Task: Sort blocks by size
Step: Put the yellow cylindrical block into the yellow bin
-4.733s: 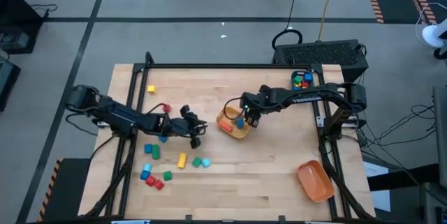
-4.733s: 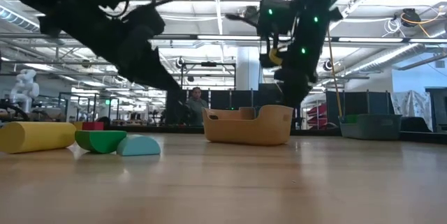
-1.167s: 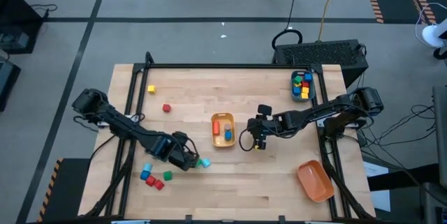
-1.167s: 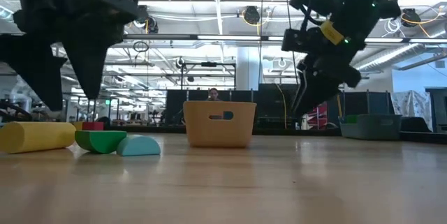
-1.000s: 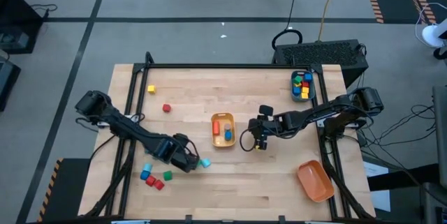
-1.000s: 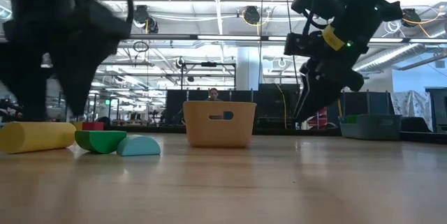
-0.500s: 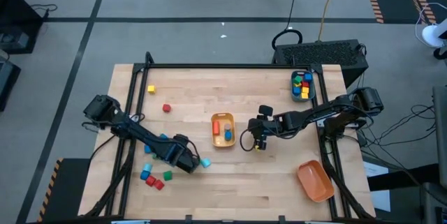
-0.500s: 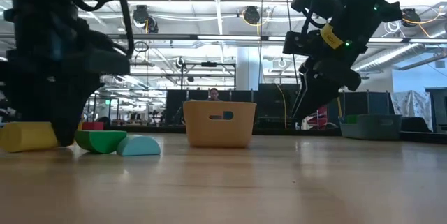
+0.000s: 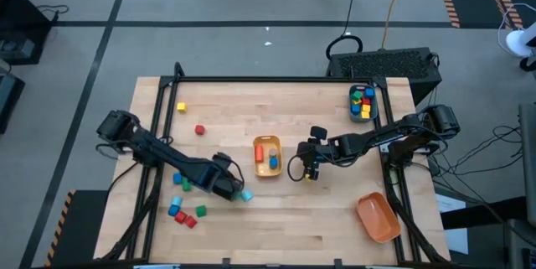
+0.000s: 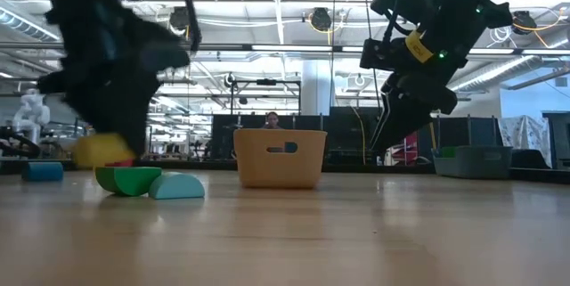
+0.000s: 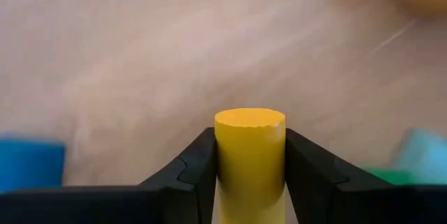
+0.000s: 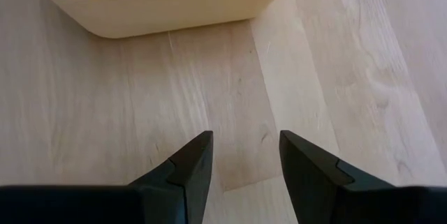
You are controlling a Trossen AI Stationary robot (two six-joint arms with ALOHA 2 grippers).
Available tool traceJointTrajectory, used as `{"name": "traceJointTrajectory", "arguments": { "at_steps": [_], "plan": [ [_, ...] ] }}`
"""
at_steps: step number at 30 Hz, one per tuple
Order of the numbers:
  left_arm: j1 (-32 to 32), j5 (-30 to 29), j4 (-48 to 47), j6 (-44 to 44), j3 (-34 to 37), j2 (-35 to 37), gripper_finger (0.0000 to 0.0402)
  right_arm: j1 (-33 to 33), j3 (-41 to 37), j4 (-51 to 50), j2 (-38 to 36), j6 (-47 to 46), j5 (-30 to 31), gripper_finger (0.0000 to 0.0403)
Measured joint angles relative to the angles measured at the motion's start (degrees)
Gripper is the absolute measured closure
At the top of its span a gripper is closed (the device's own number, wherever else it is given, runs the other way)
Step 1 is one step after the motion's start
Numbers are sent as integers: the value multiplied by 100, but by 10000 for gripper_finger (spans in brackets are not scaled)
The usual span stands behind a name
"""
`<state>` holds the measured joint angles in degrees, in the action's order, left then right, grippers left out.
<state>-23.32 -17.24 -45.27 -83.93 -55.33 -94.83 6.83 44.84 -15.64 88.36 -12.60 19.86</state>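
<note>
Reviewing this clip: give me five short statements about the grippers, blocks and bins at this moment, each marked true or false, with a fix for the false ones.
1. The left gripper holds a yellow cylinder between its fingers. True.
2. The right gripper is carrying a red block. False: its fingers are open with nothing between them, above bare table.
3. The yellow bin in the middle of the table holds blocks. True: a blue one and an orange-red one show inside.
4. The orange bin is piled with blocks. False: nothing shows inside it.
5. The teal bin at the table's far right corner holds several coloured blocks. True.
</note>
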Motion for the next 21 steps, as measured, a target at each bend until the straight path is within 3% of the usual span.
{"name": "traceJointTrajectory", "arguments": {
  "at_steps": [5,10,15,21],
  "plan": [
    [85,-1322,271,911,0,581,269,2,0,2,-2,-90,0,252],
    [304,-2262,1635,2775,29,725,269,2,2,14,-2,-180,-1,252],
    [739,-2054,3767,4251,223,388,269,2,3,11,-2,-327,-36,252],
    [1218,-1665,4030,4062,223,173,269,56,7,-267,-4,-480,-49,252]
  ]
}}
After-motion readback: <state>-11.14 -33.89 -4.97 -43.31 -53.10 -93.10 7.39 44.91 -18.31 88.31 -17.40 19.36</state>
